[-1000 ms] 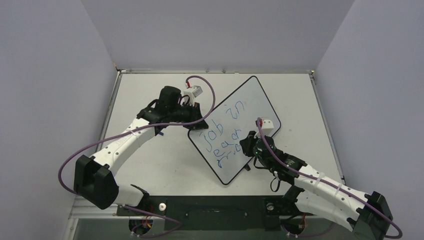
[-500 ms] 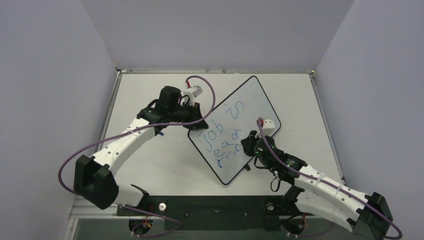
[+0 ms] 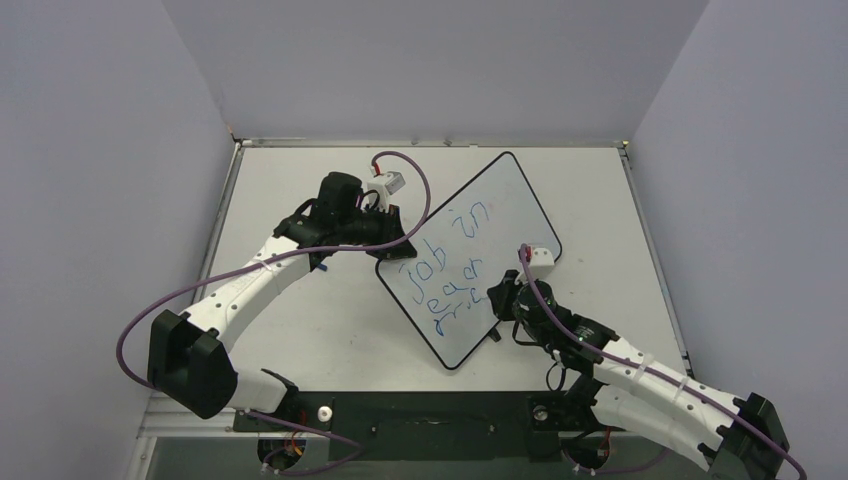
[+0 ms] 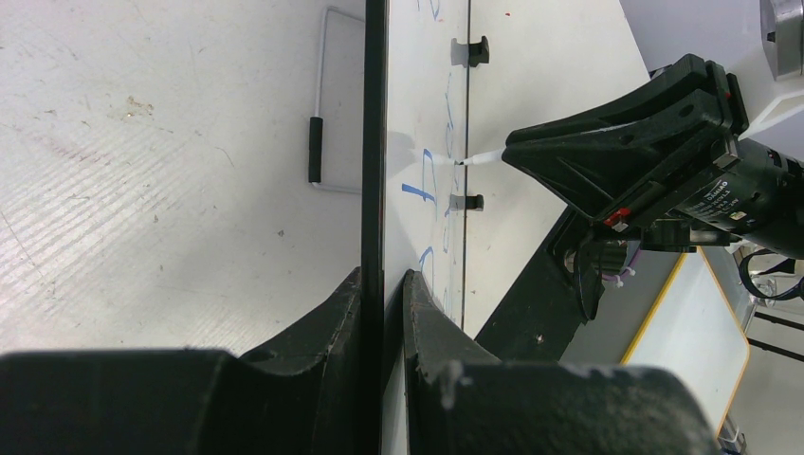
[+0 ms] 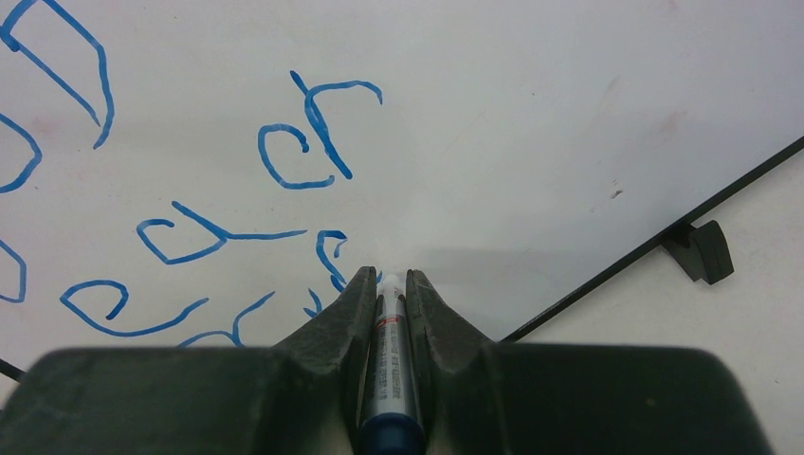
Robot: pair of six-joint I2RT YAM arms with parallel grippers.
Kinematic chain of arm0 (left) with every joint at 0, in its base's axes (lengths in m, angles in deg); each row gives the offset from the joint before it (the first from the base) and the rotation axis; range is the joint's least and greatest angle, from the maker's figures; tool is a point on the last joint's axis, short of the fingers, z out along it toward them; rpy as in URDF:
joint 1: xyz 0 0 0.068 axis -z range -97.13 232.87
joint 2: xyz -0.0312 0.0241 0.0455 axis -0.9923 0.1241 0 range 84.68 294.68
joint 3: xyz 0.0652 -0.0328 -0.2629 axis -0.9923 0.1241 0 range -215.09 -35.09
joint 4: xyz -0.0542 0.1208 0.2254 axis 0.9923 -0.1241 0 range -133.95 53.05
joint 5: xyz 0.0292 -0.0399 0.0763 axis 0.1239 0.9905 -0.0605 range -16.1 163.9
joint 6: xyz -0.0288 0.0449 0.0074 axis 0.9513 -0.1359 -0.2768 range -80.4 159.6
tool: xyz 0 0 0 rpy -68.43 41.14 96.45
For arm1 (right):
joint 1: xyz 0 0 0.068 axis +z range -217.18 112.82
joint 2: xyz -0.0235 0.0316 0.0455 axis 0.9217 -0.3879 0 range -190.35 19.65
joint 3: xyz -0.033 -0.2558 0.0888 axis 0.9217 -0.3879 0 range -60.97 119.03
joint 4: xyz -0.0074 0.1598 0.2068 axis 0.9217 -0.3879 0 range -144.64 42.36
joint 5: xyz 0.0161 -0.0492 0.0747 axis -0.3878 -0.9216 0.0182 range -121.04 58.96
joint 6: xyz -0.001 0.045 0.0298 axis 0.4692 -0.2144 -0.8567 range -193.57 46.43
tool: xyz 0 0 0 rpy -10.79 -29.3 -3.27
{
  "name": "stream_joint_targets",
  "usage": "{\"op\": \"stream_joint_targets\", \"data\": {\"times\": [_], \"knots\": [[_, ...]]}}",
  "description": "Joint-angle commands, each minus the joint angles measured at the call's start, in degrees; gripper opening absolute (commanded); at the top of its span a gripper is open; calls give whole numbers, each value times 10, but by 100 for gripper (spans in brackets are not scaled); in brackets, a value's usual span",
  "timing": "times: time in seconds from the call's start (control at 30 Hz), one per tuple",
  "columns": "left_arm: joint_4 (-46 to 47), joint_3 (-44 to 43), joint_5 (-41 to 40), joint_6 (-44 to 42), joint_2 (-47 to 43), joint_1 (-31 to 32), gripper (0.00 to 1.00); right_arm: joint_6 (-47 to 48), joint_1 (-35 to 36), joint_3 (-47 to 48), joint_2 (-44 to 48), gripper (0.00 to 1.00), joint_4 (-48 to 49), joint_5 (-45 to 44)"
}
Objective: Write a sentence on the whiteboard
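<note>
Whiteboard point(image 3: 500, 205) lies diagonally on the table point(image 3: 290, 180), centre-right, between the two arms. Left gripper point(image 4: 382, 280) is at the board's left edge, fingers pinched tight on the black rim with the edge running straight up between them. Right gripper point(image 5: 388, 277) is over the board's lower right part, fingers closed around a marker point(image 5: 387, 379) with a blue end and a red-and-white label. The marker tip is on the white surface, just right of the newest blue strokes. The left wrist view also shows the pale tip meeting the board face.

Sentence point(image 3: 452, 272) is blue and wobbly, in three rows across the board's middle and lower left. The top row reads roughly "job in". The second row is something like "dear", not certain. The third row is short marks, unreadable.

Hidden or unclear:
- In the top view the right gripper covers the end of the lower rows, and the marker can't be picked out there.
- In the left wrist view the board is nearly edge-on, so the lettering shows only as blue slivers.
- A thin wire loop point(image 4: 324, 104) with a black sleeve lies on the table beside the board edge. What it belongs to is not clear.
- One black board foot point(image 5: 703, 251) shows past the lower border in the right wrist view.
- The right wrist view cuts off the letters at its left side.
</note>
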Motion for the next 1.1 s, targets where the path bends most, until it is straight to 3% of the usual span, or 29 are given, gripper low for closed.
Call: {"op": "stream_joint_targets", "data": {"times": [0.0,1.07], "knots": [[-31,11,-68,-52,-6,4,0,-8,-4,-6,5,0,12,-9],[-28,13,-69,-51,-7,4,0,17,-4,79,-64,0,51,17]]}}
